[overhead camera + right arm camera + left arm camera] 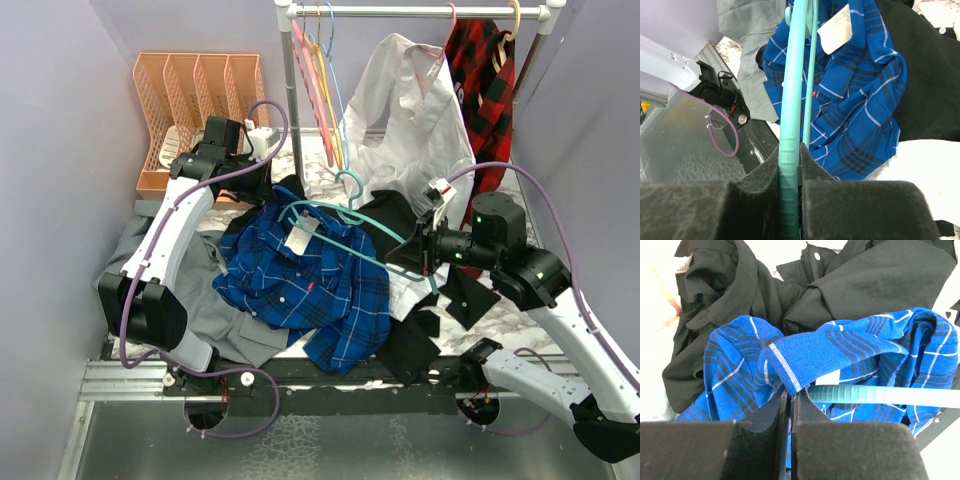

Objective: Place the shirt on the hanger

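The shirt [300, 280] lay crumpled in the middle of the worktop [545, 315], on top of a grey garment [215, 300] and a black one [875, 280], its collar and white label turned up towards the far side. The left tool [790, 401] was closed tight, with no gap between its pads, pinching a fold of blue cloth near the collar. The right tool [799, 161] was closed just as tightly on one end of the hanger [790, 100].

From that grip the hanger's long axis ran leftward and slightly away across the collar. Its free arm ended just beside the left tool's pinch, while the hook curved towards the far side. The left arm was therefore the nearer one to the shoulder opening, and the right arm steered the hanger towards it. In the left wrist view the teal arm seemed to pass under the lifted fold, but I could not tell whether it was inside the neck or only lying on the cloth.
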`<state>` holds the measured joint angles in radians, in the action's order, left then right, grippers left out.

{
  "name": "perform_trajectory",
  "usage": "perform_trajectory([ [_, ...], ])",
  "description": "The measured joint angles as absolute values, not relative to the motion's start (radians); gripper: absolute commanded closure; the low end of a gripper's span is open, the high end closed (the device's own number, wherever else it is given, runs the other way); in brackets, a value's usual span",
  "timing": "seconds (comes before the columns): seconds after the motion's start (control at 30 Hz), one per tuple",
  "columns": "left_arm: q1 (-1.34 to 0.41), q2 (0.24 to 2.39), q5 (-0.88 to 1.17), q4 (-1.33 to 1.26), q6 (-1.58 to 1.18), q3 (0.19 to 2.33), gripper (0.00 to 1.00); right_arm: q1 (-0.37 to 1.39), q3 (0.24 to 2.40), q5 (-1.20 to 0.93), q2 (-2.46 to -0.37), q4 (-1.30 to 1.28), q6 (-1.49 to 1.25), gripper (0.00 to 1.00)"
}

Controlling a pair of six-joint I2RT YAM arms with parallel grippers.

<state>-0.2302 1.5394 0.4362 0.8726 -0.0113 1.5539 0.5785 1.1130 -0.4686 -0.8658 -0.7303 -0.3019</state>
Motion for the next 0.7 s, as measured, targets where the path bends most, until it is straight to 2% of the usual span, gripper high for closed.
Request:
perform_trajectory([
  [0.4, -0.244, 1.565, 0.479, 0.978, -0.003, 1.625, 1.00, 0.606, 1.053, -0.424, -0.899, -0.653, -0.276, 0.99],
  [0.7, -0.257, 1.565, 0.505, 1.023, 0.003, 1.635, 1.00, 0.783, 0.982, -0.271, -0.984, -0.538, -0.259, 0.99],
])
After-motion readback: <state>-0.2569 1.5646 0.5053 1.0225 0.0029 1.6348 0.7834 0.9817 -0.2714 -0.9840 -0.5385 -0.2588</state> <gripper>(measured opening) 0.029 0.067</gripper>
